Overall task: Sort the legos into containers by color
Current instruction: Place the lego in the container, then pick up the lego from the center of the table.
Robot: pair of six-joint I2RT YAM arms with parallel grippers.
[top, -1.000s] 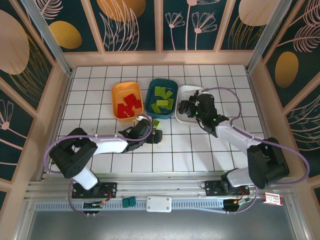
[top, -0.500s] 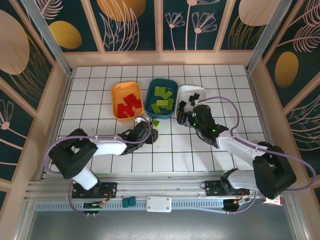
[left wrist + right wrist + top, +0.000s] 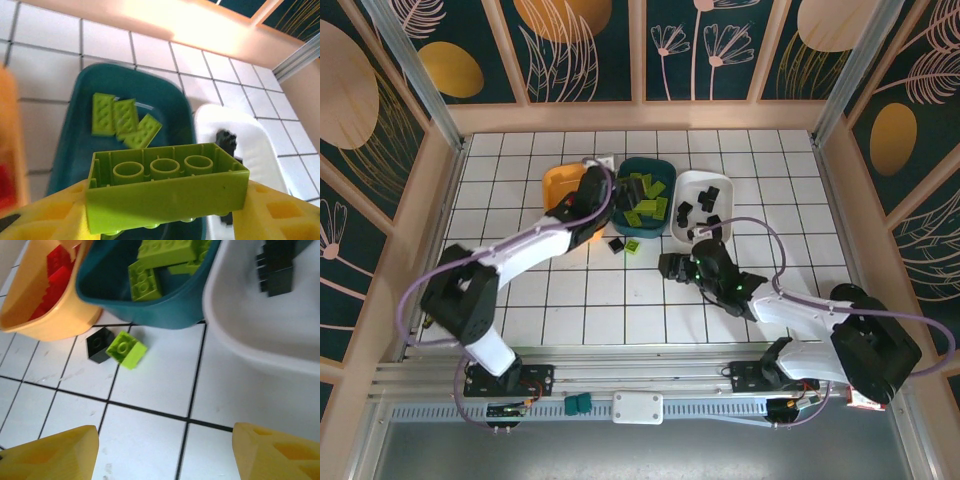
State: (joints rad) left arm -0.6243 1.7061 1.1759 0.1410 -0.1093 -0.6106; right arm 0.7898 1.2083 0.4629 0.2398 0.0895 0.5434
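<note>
Three tubs stand in a row: the orange tub (image 3: 55, 322) holds red bricks (image 3: 57, 267), the teal tub (image 3: 150, 310) green bricks (image 3: 150, 277), the white tub (image 3: 250, 335) black bricks (image 3: 275, 270). The left gripper (image 3: 166, 212) clamps one long green brick (image 3: 165, 185) over the teal tub; the right gripper (image 3: 165, 452) gapes wide, empty. Two loose ones, a black brick (image 3: 100, 345) and a small green brick (image 3: 126, 349), touch on the table (image 3: 150, 390).

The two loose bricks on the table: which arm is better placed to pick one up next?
Right. The right gripper is open and empty, facing the black brick and small green brick on the table. The left gripper is shut on a large green brick above the teal tub.
</note>
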